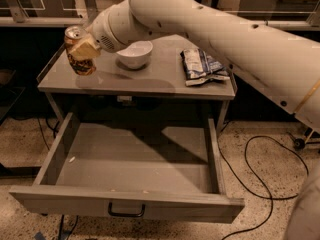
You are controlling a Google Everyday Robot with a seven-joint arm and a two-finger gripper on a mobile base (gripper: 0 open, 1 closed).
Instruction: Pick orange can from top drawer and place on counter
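Note:
My gripper (82, 50) is shut on the orange can (79, 51), an orange-brown patterned can with a silver top. It holds the can tilted a little, above the left part of the counter (100, 81). A pale finger pad (84, 49) lies across the can's body. The top drawer (125, 204) stands pulled wide open below the counter, with nothing in it but a small white scrap. Its black handle (126, 211) shows on the front. My white arm reaches in from the upper right.
A white bowl (134, 53) stands on the counter just right of the can. A crumpled snack bag (202, 65) lies on the counter's right part. A black cable (260, 184) loops on the floor at the right.

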